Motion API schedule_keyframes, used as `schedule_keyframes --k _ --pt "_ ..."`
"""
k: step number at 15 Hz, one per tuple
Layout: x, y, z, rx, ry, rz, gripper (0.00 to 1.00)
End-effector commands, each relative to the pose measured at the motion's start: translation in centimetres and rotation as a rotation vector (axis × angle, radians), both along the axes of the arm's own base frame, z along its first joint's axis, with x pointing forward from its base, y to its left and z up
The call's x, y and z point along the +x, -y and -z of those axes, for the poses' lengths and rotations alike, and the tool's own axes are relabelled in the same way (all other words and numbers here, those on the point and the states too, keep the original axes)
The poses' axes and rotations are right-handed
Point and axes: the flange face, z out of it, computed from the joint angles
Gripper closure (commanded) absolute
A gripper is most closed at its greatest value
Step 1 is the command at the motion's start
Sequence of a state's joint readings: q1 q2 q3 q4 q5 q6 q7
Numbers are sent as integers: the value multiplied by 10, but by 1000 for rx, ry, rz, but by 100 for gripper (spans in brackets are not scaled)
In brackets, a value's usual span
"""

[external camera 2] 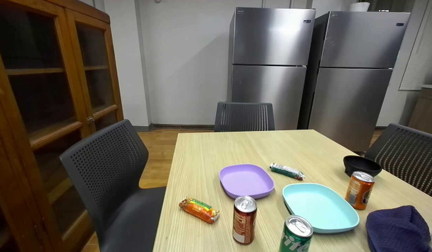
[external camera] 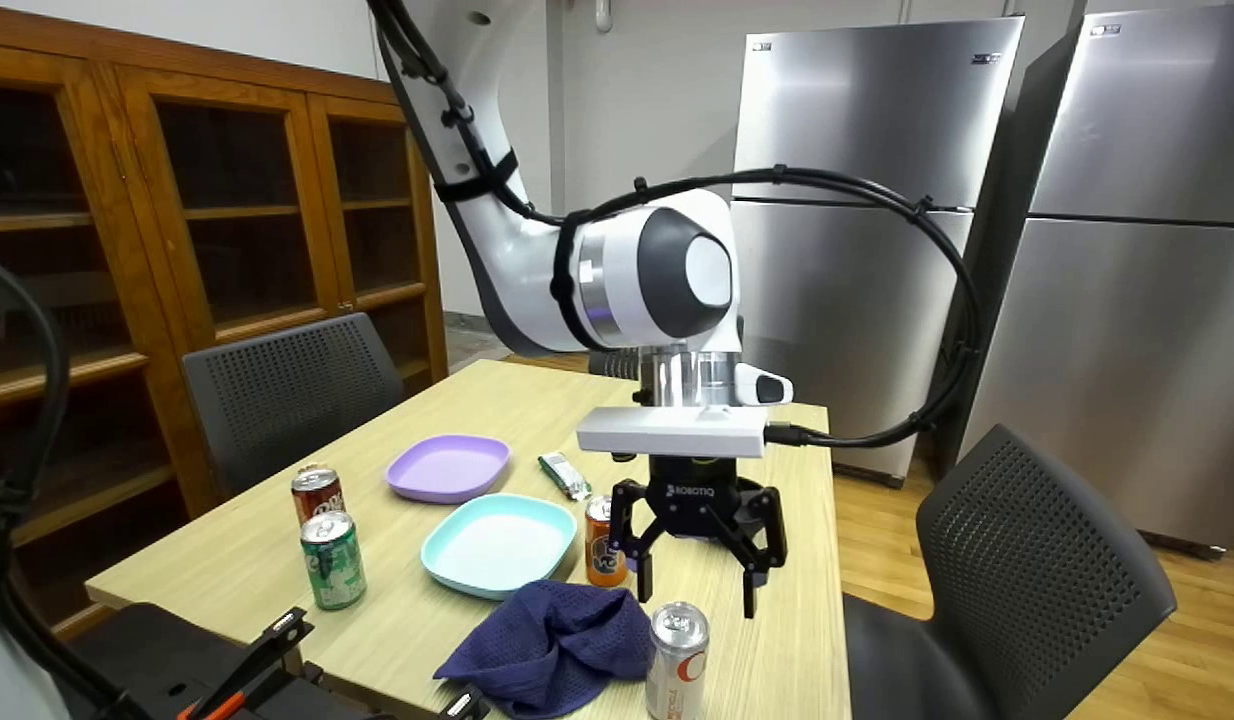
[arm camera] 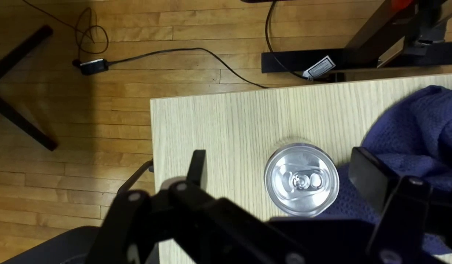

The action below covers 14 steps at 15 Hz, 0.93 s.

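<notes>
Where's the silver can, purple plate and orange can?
Silver can (arm camera: 302, 179), in the wrist view: on its lid.
Purple plate (external camera 2: 246, 180), in an exterior view: on its bare middle.
Orange can (external camera 2: 358, 193), in an exterior view: on its side.

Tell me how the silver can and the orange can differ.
Colour: the silver can has a silver body with a red mark; the orange can has an orange one.
Place: the silver can stands beside the navy cloth; the orange can beside the turquoise plate.
Wrist view: the silver can shows in the gap of the open hand; the orange can does not show.
Both stand upright on the table.
</notes>
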<state>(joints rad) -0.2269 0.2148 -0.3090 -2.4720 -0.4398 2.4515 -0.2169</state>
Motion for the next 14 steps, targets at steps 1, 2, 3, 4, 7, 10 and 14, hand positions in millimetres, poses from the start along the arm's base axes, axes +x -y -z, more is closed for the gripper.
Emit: schedule_keyframes --k 1,2,3,4,7,10,14 --pt "13 -2 16 -15 -29 0 0" --pt "15 -3 19 -16 -34 -6 0" --pt "17 -3 22 -19 -38 -10 0" --pt "20 -5 25 -19 -44 -14 0" --pt "29 -11 31 -25 -52 -31 0" --pt "35 -16 37 -27 -60 -43 0" --pt "30 -16 40 -13 -61 -54 0"
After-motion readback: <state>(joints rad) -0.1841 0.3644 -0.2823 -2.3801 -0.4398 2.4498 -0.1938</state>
